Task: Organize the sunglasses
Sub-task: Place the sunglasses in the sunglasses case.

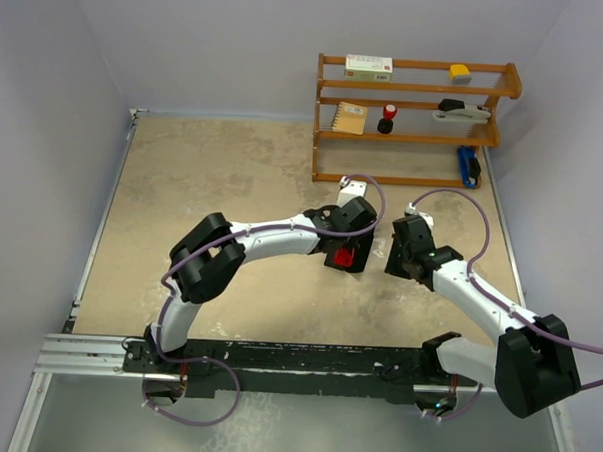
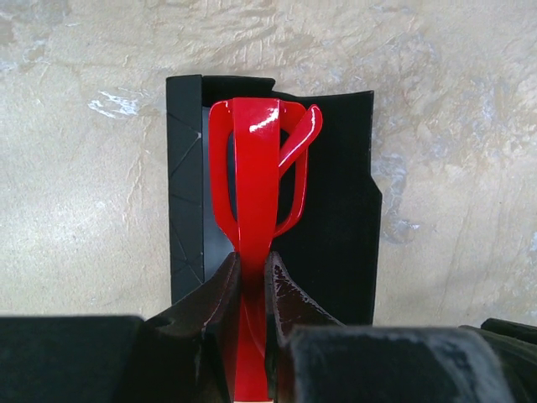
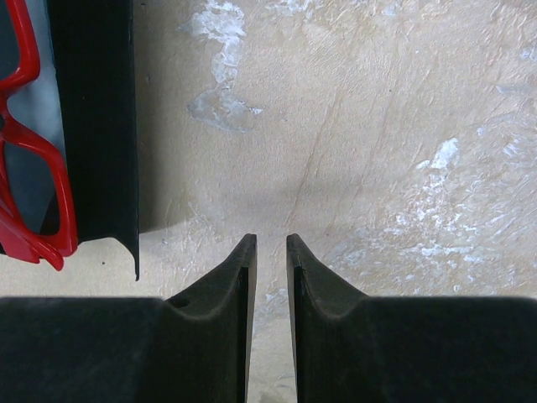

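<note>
Bare table lies open left of the black case; the wooden shelf blocks the far right side.

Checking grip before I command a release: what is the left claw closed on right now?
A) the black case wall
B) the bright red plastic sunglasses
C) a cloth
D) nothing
B: in the left wrist view the left claw pinches the bright red plastic sunglasses over the open black oblong case.

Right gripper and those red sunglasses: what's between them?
In the right wrist view, bare table and the black case's wall separate the right gripper from the sunglasses.
</note>
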